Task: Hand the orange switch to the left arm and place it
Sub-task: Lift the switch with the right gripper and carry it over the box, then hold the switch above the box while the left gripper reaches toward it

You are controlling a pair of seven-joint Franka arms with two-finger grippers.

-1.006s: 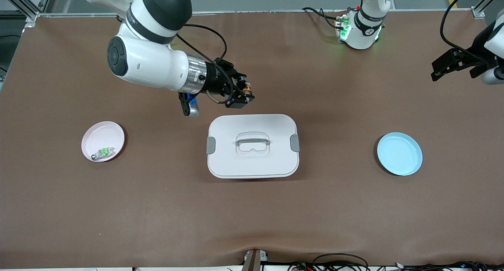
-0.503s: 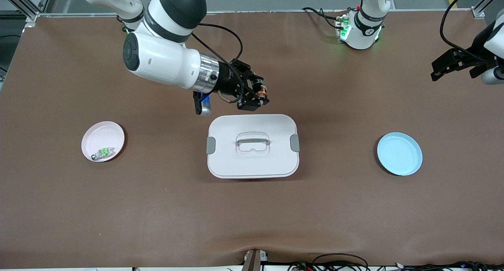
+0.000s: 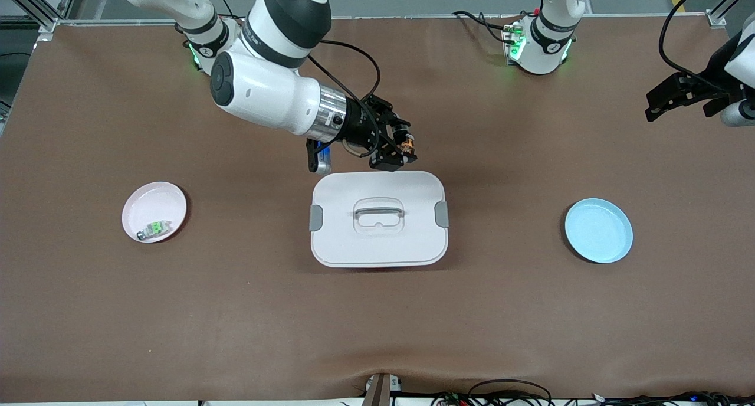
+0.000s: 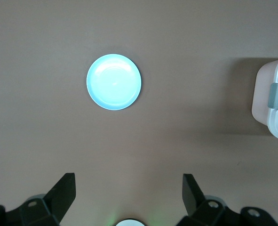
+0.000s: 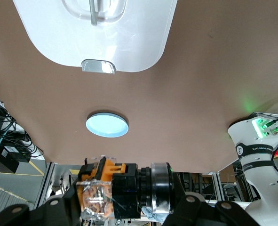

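The orange switch (image 3: pixel 406 139), black with an orange centre, is clamped in my right gripper (image 3: pixel 400 151), which is shut on it. The gripper hangs over the rim of the white box (image 3: pixel 378 217) on the side toward the robots' bases. In the right wrist view the switch (image 5: pixel 113 195) fills the space between the fingers of the right gripper (image 5: pixel 124 203), with the box (image 5: pixel 96 33) at the top of the view. My left gripper (image 3: pixel 672 98) waits open and empty over the table at the left arm's end. The left wrist view shows the left gripper (image 4: pixel 129 188) with its jaws wide apart.
A pale blue plate (image 3: pixel 598 231) lies toward the left arm's end, also seen as the blue plate (image 4: pixel 114 82). A pink plate (image 3: pixel 154 211) at the right arm's end holds a green-and-grey component (image 3: pixel 154 229). The box stands mid-table between them.
The right arm has carried the switch toward the left arm's end, from beside the box's corner to over its rim. The left arm has not moved.
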